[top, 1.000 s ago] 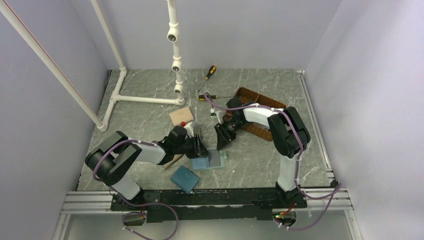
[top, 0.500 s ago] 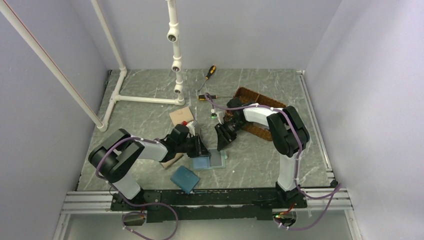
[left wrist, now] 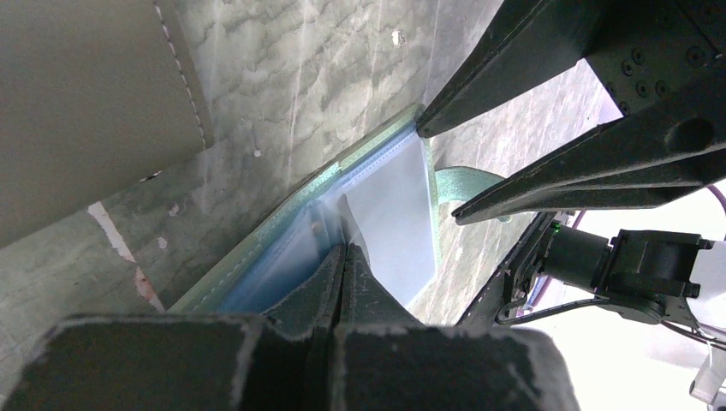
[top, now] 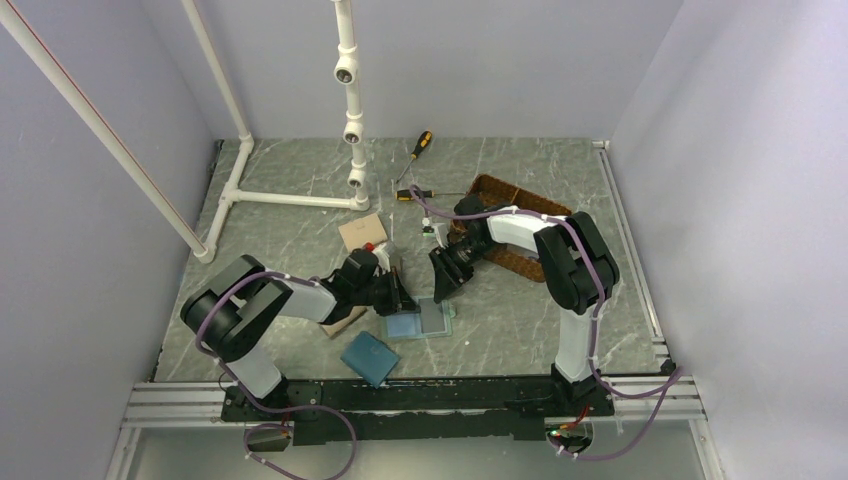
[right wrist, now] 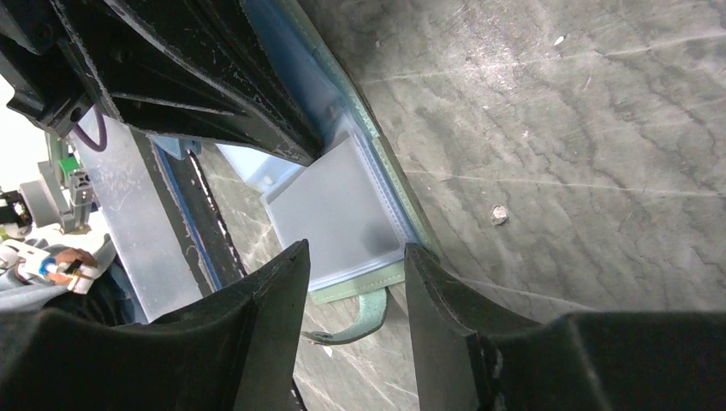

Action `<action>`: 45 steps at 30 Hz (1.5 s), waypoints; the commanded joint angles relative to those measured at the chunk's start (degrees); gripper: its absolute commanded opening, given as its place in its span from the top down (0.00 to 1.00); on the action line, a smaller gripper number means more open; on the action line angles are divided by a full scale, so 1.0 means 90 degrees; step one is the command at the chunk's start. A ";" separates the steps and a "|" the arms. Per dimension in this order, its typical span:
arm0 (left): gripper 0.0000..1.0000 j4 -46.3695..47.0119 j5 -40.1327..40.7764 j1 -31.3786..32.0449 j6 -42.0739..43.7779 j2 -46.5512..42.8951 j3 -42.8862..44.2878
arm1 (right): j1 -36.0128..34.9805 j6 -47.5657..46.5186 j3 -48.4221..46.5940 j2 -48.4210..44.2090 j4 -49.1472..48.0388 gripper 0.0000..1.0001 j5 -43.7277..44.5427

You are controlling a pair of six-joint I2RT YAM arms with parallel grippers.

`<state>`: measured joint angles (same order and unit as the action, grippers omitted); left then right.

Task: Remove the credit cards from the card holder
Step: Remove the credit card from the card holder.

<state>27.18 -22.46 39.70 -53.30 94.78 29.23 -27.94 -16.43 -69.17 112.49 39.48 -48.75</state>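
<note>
Since a second before, my left gripper [top: 400,298] had pinched shut at the pocket of the card holder [top: 425,320] open on the table [top: 520,310], whether on a credit card I couldn't tell, while the half-open right gripper [top: 443,285] hovered at its edge, presumably to brace it.

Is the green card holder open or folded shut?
Open: the card holder lies spread flat, its pale blue pocketed inside facing up.
</note>
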 commanded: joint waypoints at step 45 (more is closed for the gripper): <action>1.00 0.0114 0.0457 -0.0017 0.0141 0.0416 -0.0464 | -0.0095 -0.0353 -0.0137 -0.0174 0.0173 0.56 -0.0364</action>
<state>33.43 -22.70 39.57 -54.22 95.90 27.05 -27.92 -18.28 -69.17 111.04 40.16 -48.38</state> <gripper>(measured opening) 0.012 0.458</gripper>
